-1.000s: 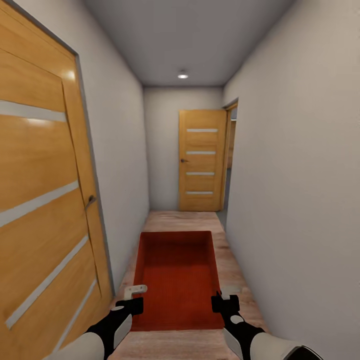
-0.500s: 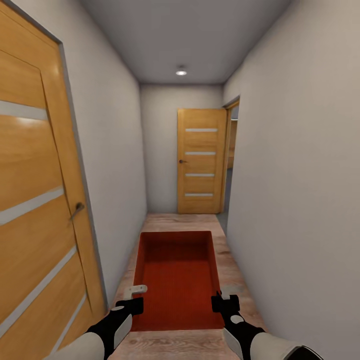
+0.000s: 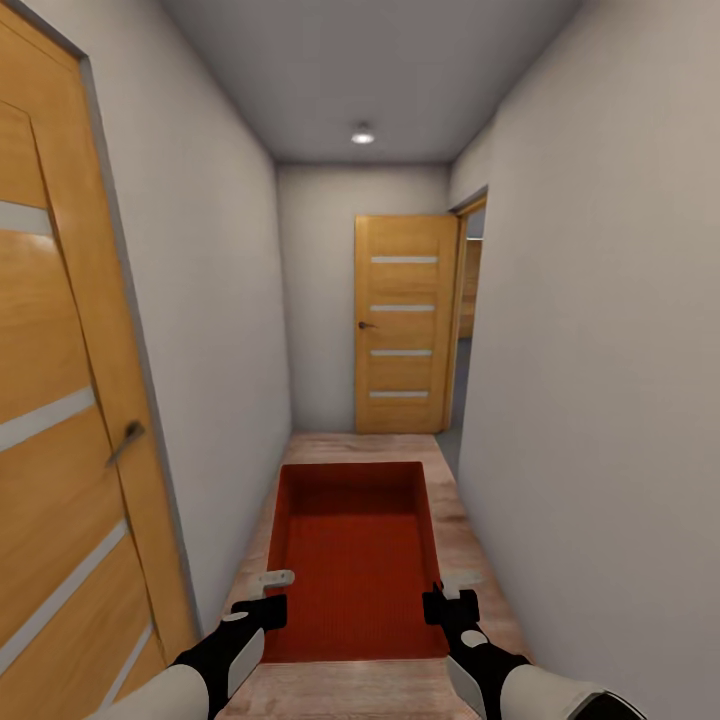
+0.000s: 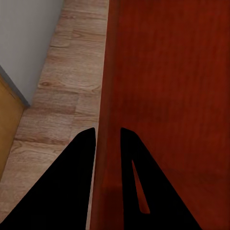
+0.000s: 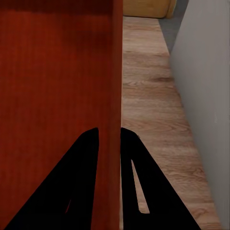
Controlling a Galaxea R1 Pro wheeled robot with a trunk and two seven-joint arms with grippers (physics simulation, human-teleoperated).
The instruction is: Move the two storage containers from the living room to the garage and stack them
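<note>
Red-orange rectangular open-top storage container [image 3: 355, 555] carried at 12 o'clock, side walls clamped by left claw [image 3: 268, 600] and right claw [image 3: 448, 598]. Risk: white corridor walls [image 3: 590, 400] clipped, grip lost.

Narrow hallway [image 3: 365, 445], 2 wooden doors [image 3: 405, 325]

The view advances along the narrow white-walled corridor: the near light-wood door with pale horizontal strips [image 3: 60, 420] on the left slides further toward the picture's edge, and its metal handle [image 3: 126, 441] sits lower and further left than a second ago. The far matching wooden door [image 3: 403, 325] at the corridor's end looks slightly larger. The round ceiling lamp [image 3: 363, 135] sits higher.
</note>
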